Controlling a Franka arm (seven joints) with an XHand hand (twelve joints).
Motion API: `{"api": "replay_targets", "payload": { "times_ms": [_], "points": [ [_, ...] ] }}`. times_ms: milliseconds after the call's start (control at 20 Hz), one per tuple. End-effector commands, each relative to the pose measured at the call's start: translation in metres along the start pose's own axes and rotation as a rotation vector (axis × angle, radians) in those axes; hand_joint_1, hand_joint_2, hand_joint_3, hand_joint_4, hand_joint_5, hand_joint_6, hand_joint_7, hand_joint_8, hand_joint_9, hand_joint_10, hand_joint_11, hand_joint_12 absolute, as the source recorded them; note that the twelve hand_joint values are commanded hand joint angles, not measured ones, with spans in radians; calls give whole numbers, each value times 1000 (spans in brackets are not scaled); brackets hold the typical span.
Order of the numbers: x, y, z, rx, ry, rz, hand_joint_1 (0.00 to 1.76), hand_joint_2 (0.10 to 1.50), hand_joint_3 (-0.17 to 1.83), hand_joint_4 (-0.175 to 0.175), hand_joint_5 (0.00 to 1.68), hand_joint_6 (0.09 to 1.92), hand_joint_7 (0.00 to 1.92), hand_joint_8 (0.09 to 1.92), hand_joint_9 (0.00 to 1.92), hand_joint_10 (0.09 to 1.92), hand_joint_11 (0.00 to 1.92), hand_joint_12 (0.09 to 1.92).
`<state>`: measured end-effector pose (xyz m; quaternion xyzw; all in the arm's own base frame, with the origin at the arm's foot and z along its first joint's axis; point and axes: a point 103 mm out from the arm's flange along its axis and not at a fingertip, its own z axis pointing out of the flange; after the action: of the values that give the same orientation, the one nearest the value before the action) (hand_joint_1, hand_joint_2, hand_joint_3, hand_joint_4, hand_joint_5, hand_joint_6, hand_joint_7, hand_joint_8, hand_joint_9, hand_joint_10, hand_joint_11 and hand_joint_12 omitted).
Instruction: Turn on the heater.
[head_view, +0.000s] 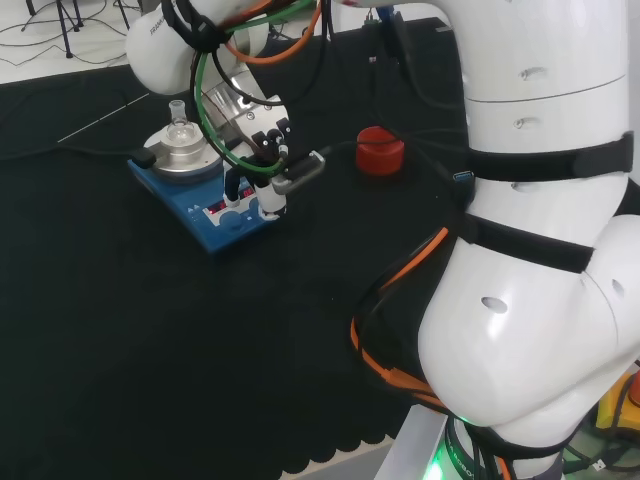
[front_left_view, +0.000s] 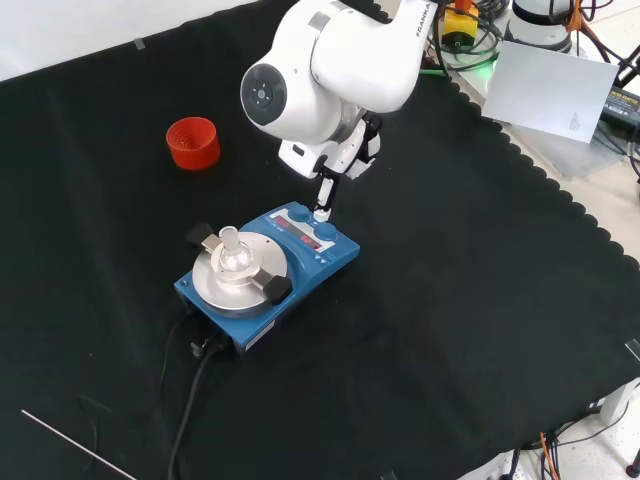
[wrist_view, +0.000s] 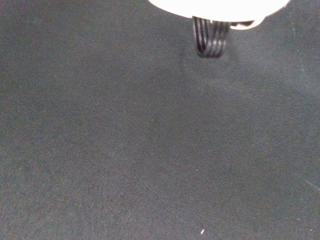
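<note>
head view: the hand (head_view: 262, 150) hangs over the blue heater's (head_view: 190, 205) control panel, at its 3 o'clock edge, two fingers pointing down. front view: fingertip (front_left_view: 321, 212) touches a knob; display looks lit, so switching seems underway. wrist view: black surface (wrist_view: 150, 150).

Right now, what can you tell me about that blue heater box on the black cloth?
The heater is a flat blue box lying on the black cloth. On top sits a round silvery plate holding a small clear glass flask, with black clamps at two sides. Its front panel has red displays and blue knobs. A black cable leaves one end. The hand reaches down with a finger at the panel by a knob.
</note>
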<state>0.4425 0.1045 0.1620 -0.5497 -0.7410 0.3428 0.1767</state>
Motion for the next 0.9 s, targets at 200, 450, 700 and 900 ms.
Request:
{"api": "replay_targets", "payload": {
  "times_ms": [200,450,700,900],
  "points": [
    [-3,2,3,8,-2,-9,1466,637,1113,-7,374,87,1671,1818,1809,1596,1699,1533],
    [-3,5,4,13,4,-16,1467,637,1115,-7,374,87,1671,1817,1809,1596,1698,1533],
    [-3,6,5,16,5,-22,1467,637,1117,-6,373,87,1672,1817,1809,1596,1698,1533],
    [-3,9,7,16,-1,-25,1467,637,1119,-6,373,87,1672,1818,1808,1596,1697,1533]
  ]
}}
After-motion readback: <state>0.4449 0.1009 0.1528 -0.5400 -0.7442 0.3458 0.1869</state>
